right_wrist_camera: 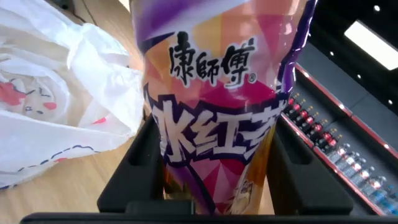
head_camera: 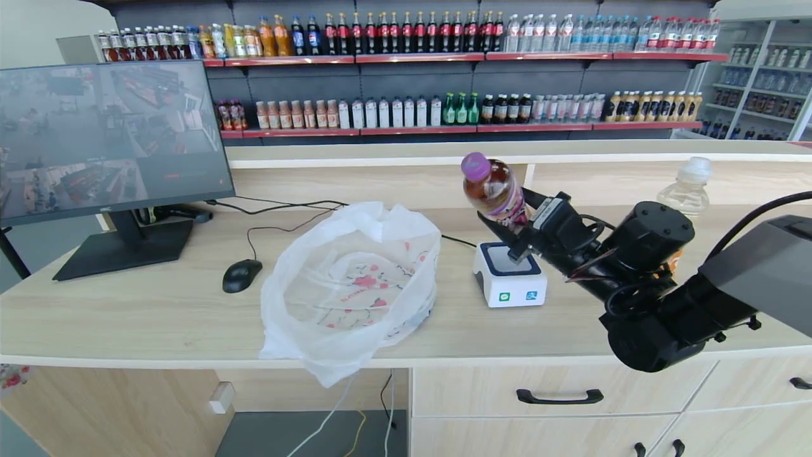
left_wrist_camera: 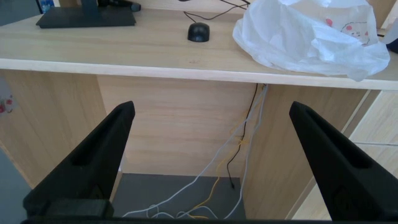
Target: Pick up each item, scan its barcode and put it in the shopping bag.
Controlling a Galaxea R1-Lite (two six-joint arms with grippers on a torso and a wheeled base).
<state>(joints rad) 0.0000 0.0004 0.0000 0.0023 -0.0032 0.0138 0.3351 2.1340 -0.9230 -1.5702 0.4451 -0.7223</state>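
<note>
My right gripper (head_camera: 515, 223) is shut on a brown drink bottle (head_camera: 493, 188) with a purple cap and a pink-purple label (right_wrist_camera: 214, 118). It holds the bottle tilted in the air just above the white barcode scanner (head_camera: 509, 275) on the counter. The white shopping bag (head_camera: 352, 282) with a floral print lies open to the scanner's left; its plastic (right_wrist_camera: 56, 99) shows beside the bottle. A clear bottle (head_camera: 687, 188) with a white cap stands at the back right. My left gripper (left_wrist_camera: 211, 165) is open, low in front of the counter, below the bag (left_wrist_camera: 311, 37).
A monitor (head_camera: 104, 139) on a black stand and a black mouse (head_camera: 241, 275) sit at the counter's left, with cables behind. Drawers (head_camera: 558, 397) lie below the counter's right part. Cables (left_wrist_camera: 242, 155) hang in the knee space. Drink shelves (head_camera: 412, 70) fill the back wall.
</note>
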